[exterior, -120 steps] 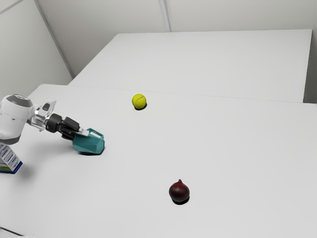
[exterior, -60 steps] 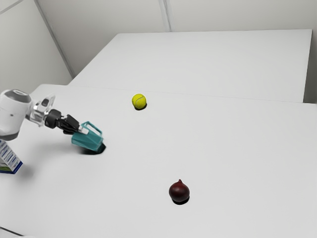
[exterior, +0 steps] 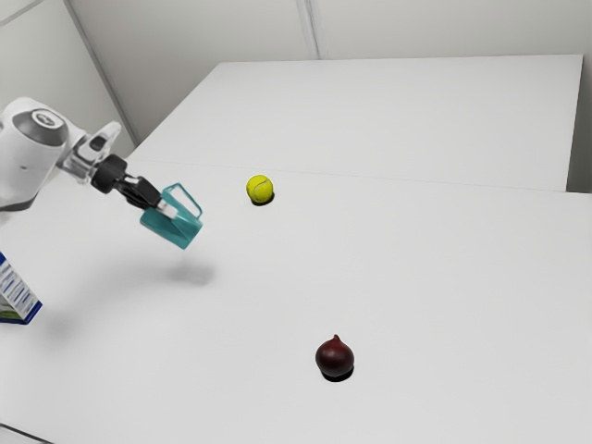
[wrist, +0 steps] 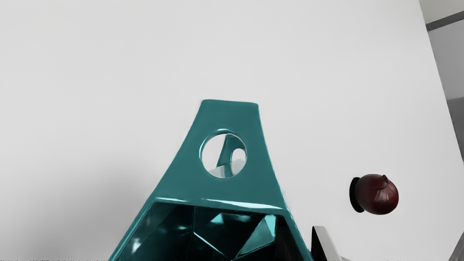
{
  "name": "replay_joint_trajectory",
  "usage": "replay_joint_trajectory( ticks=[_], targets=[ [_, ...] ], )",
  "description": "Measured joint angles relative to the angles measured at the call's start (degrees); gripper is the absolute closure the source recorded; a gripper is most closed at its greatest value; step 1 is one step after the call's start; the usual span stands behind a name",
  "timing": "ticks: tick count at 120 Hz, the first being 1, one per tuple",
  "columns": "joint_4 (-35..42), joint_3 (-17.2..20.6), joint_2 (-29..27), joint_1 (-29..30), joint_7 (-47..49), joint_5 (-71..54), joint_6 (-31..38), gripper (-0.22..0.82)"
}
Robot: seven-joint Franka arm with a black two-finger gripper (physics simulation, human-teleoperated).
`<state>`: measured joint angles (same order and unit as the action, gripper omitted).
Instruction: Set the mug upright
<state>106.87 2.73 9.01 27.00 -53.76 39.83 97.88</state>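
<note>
In the exterior view my gripper (exterior: 165, 209) holds the teal mug (exterior: 173, 231) in the air, its shadow on the table below and apart from it. The mug hangs tilted, with its handle at the upper side, towards the exterior view's right. Seen from the hand, the open mouth of the mug (wrist: 224, 192) faces the camera, with the handle extending away above it. My gripper (wrist: 214, 253) is shut on the mug's body; one fingertip shows beside the wall, the other is hidden.
A dark red onion (exterior: 335, 357) rests on the white table (exterior: 444, 277), nearer the exterior view's bottom. Farther back lies a yellow tennis ball (exterior: 260, 190). A blue and white carton (exterior: 15, 294) stands at the exterior view's left edge, below the arm.
My gripper has risen with the mug in it, lifting it off the table. The mug has tipped more steeply on the way. Ball, onion and carton have kept their places.
</note>
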Motion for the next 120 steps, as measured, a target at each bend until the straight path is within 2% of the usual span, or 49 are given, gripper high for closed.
replay_joint_trajectory(
  ticks=[13,30,60,77,93,120],
  targets=[
    [1.0,-0.4,-3.0,-3.7,1.9,-4.4,1.7,0.77],
    [2.4,-3.4,-6.9,-10.8,5.3,-10.1,3.3,0.77],
    [6.0,-3.5,-12.3,-18.1,13.3,-21.3,5.9,0.77],
    [8.8,-2.8,-14.8,-18.5,18.5,-26.4,7.5,0.77],
    [11.9,-0.6,-16.8,-18.8,23.7,-31.1,9.7,0.77],
    [18.5,2.6,-18.3,-19.4,31.7,-38.2,17.5,0.76]
  ],
)
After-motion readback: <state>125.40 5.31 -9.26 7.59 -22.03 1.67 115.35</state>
